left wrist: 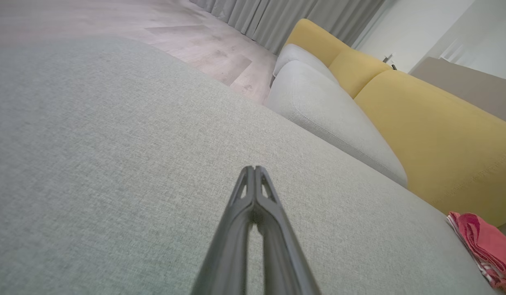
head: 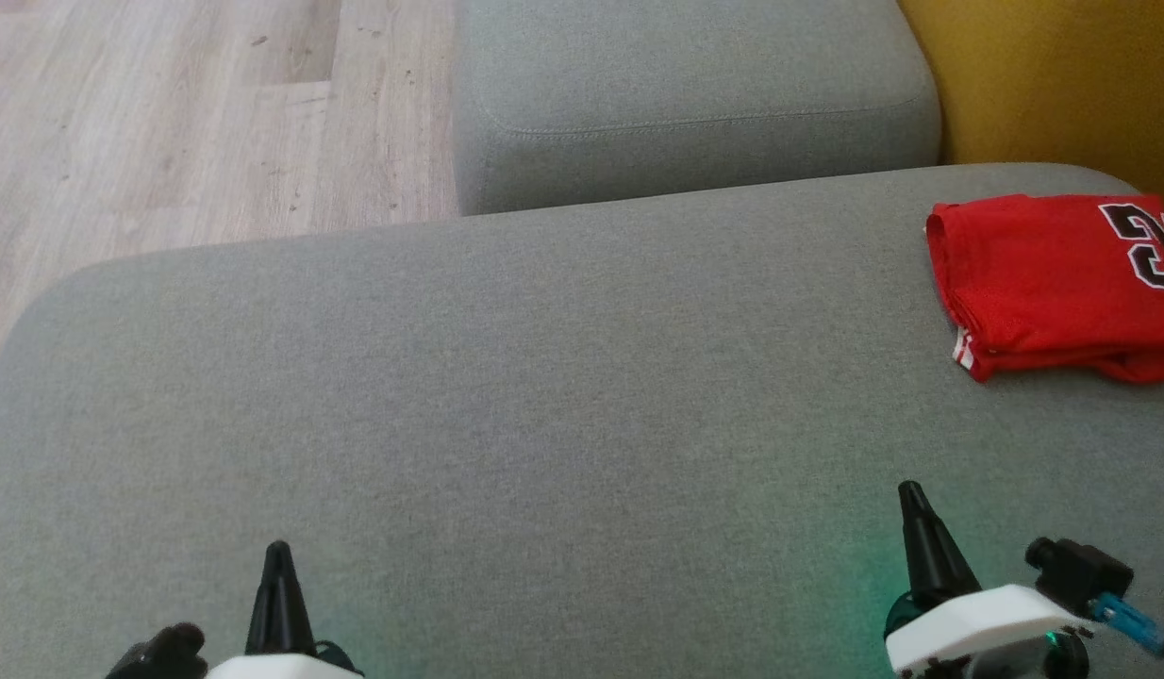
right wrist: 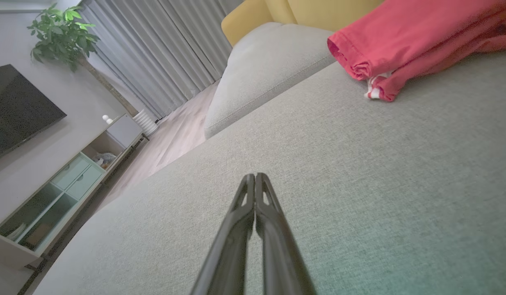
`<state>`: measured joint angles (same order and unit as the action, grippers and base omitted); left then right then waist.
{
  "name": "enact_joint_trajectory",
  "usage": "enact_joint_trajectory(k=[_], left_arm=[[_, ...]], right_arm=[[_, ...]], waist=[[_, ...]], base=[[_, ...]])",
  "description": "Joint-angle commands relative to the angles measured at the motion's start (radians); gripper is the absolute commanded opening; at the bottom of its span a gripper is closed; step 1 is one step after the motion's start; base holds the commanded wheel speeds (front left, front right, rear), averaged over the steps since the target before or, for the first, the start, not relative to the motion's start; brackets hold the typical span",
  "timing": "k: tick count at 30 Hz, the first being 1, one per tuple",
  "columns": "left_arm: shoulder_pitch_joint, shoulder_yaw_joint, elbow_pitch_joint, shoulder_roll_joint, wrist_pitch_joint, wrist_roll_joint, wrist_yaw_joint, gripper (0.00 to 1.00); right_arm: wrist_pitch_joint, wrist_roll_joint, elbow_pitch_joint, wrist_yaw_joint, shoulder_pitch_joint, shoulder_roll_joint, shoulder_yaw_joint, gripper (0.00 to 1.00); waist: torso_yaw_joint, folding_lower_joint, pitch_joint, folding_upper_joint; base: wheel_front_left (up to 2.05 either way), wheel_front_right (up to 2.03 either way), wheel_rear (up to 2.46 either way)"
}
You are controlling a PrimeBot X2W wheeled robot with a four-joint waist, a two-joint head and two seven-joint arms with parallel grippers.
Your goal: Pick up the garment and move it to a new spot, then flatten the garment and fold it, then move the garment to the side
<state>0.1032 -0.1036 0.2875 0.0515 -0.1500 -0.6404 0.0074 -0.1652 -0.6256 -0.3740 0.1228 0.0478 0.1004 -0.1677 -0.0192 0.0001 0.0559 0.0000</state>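
- Far left, head view: pale wood-plank floor (head: pixel 167 123), running past the seat's rounded corner.
- Centre: wide grey fabric seat (head: pixel 507 377), flat and woven. It takes up most of what I see, and a faint green glow lies on it near my right arm.
- Lower left: my left gripper (head: pixel 278 549), fingers pressed tip to tip with nothing between them. I cannot tell whether it touches the fabric.
- Top centre: second grey cushion (head: pixel 686 94), with a stitched seam along its front, set against the seat's far edge.
- Top right: yellow backrest (head: pixel 1063 75).
- Lower right: my right gripper (head: pixel 910 490), also closed tip to tip and empty, away from the garment.
- Far right: garment (head: pixel 1044 283), red and folded, with white-edged black numerals on top. It lies on the seat's right end near the backrest and is cut off by the frame edge.
- Room, right wrist view: grey curtains (right wrist: pixel 154 61), a leafy plant (right wrist: pixel 62 35), a dark screen (right wrist: pixel 15 106), and a low cabinet (right wrist: pixel 72 176) with pale green drawers.
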Motion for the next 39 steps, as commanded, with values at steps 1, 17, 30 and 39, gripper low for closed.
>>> enact_joint_trajectory(k=[1,17,30,39], left_arm=[[-0.053,0.023,-0.033,0.0,0.005,-0.031,-0.01,0.0],[-0.082,0.058,-0.034,0.0,0.052,-0.202,-0.033,0.0],[-0.104,0.085,-0.036,0.0,0.087,-0.33,-0.051,0.0],[-0.12,0.105,-0.037,-0.001,0.114,-0.426,-0.064,0.0]], right_arm=[[0.01,-0.035,0.038,0.002,-0.064,-0.002,0.009,0.0],[0.054,-0.213,0.055,0.003,-0.08,-0.006,0.052,0.0],[0.088,-0.346,0.068,0.004,-0.092,-0.01,0.086,0.0],[0.113,-0.445,0.077,0.005,-0.102,-0.014,0.111,0.0]], waist=[[0.0,-0.0001,-0.001,0.0],[0.004,-0.0001,-0.012,0.0],[0.006,-0.0001,-0.02,0.0],[0.008,-0.0001,-0.026,0.0]], base=[[0.0,0.0,0.0],[0.0,0.0,0.0],[0.0,0.0,0.0],[0.0,0.0,0.0]])
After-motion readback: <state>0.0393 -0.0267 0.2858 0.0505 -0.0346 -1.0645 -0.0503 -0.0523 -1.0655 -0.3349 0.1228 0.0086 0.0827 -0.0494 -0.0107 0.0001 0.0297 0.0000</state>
